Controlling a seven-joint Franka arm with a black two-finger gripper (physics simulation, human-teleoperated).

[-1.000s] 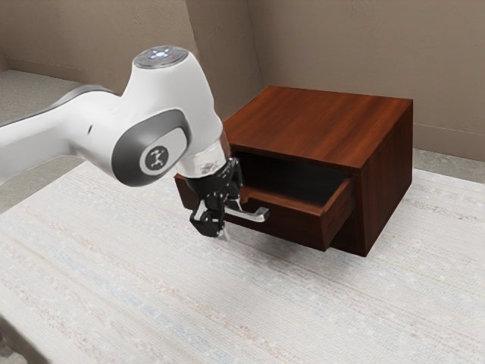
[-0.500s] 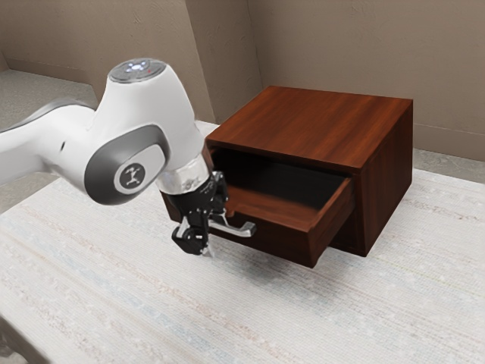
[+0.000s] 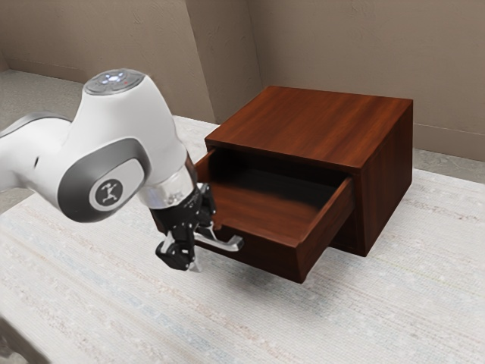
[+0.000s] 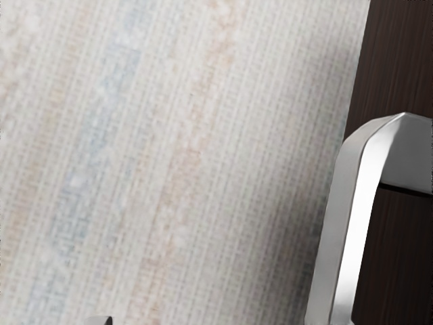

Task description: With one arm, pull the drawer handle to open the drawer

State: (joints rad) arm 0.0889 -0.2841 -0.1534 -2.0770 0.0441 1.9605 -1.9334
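Black fingers (image 3: 176,254) open at silver handle (image 3: 226,244) of half-open wooden drawer (image 3: 326,227).

Cabinet (image 3: 326,129) sits on the table (image 3: 341,318), toward the exterior view's right, with a wall (image 3: 364,45) behind it. Drawer (image 3: 280,220) sticks partway out of the cabinet front, toward the exterior view's left, hanging above the table. Handle (image 3: 223,243) is on the drawer front. Gripper (image 3: 182,259) is at the handle's left end, just above the table. Arm (image 3: 114,163) comes in from the exterior view's left. In the wrist view, the handle (image 4: 358,223) stands off the drawer face (image 4: 399,61), with the table beside it.
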